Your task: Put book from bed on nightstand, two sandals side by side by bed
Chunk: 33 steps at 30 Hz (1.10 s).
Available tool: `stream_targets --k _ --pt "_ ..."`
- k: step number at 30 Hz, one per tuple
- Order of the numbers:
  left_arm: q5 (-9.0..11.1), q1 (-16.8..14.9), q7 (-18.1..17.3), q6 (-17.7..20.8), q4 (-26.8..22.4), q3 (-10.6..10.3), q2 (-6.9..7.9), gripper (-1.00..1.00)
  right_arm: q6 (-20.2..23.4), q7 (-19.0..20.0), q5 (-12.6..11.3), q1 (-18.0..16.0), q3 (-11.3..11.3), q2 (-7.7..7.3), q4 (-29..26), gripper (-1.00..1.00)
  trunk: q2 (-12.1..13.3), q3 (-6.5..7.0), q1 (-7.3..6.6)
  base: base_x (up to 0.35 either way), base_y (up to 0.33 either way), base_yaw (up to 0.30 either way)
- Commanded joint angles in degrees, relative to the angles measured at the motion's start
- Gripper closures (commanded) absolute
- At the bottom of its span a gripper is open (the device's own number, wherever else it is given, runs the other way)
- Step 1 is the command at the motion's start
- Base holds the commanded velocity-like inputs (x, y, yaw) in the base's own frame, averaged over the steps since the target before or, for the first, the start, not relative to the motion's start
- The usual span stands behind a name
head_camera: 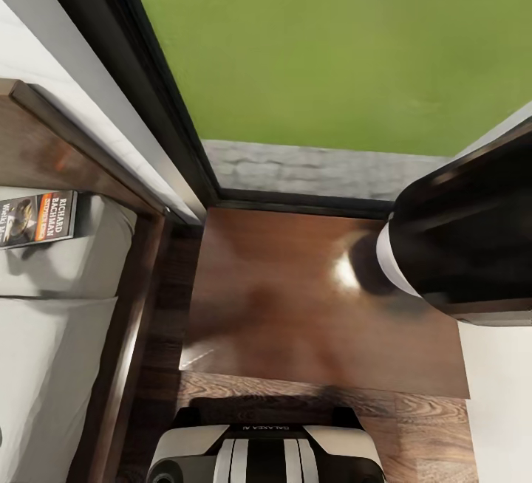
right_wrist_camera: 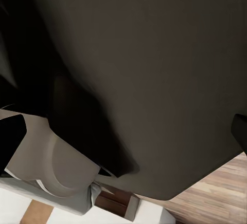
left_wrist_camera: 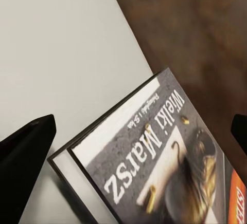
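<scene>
1. One nightstand [head_camera: 310,298] stands straight ahead of the robot in the head view, its glossy dark brown top bare and catching a bright glare spot; it sits against the base of a tall dark-framed window [head_camera: 148,99], through which grass [head_camera: 332,40] and a grey paved strip [head_camera: 295,169] show.
2. Wood-plank floor [head_camera: 428,431] runs between the nightstand and the robot's white and black trunk [head_camera: 266,450] at the lower edge of the head view.
3. To the left of the nightstand is the bed [head_camera: 122,335], with a dark brown frame rail, a headboard [head_camera: 52,151] and an off-white mattress [head_camera: 44,365].
4. The book [head_camera: 38,218] lies flat on the mattress near the headboard, its cover up, with an orange band and white lettering.
5. A black arm segment with a white ring [head_camera: 465,247] reaches in from the right of the head view, above the nightstand's right side.
6. The left wrist view brings the book [left_wrist_camera: 154,167] close: the cover reads "Wielki Marsz", the page edges show, and it rests partly on the off-white mattress [left_wrist_camera: 56,44] with the brown wood [left_wrist_camera: 200,23] beyond it.
7. The left gripper [left_wrist_camera: 144,142] has its fingers [left_wrist_camera: 25,157] spread wide, one to each side of the book, neither touching it.
8. The right wrist view shows a dark curved body [right_wrist_camera: 154,80] close up, a grey and white joint [right_wrist_camera: 56,172] and a corner of plank floor [right_wrist_camera: 221,193].
9. The dark fingertips [right_wrist_camera: 239,131] of the right gripper poke in at the left and right edges, wide apart.
</scene>
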Motion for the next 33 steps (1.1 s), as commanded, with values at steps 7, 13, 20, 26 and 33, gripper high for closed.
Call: stream_targets --k 7,13,20,26,33 --pt "0.2 0.0 0.0 0.8 0.1 0.1 -0.02 -1.00 -0.2 0.3 -0.5 -0.1 0.5 0.03 0.2 -1.00 0.0 -0.02 0.00 -0.002 -0.002 0.000" --pt "0.2 0.0 0.0 0.8 0.1 0.1 -0.02 -1.00 -0.2 0.3 -0.5 -0.1 0.5 0.02 0.2 -1.00 0.0 -0.02 0.00 -0.109 -0.099 0.000" --pt "0.2 0.0 0.0 0.8 0.1 0.1 -0.05 -1.00 -0.2 0.3 -0.5 -0.1 0.5 0.02 0.2 -1.00 0.0 -0.02 0.00 -0.017 -0.018 0.000" --pt "0.2 0.0 0.0 0.8 0.1 0.1 -0.04 -1.00 -0.2 0.3 -0.5 -0.1 0.5 0.02 0.2 -1.00 0.0 -0.02 0.00 0.000 0.000 0.000" --pt "0.2 0.0 0.0 0.8 0.1 0.1 -0.03 -1.00 -0.2 0.3 -0.5 -0.1 0.5 0.02 0.2 -1.00 0.0 -0.02 0.00 0.000 0.000 0.000"
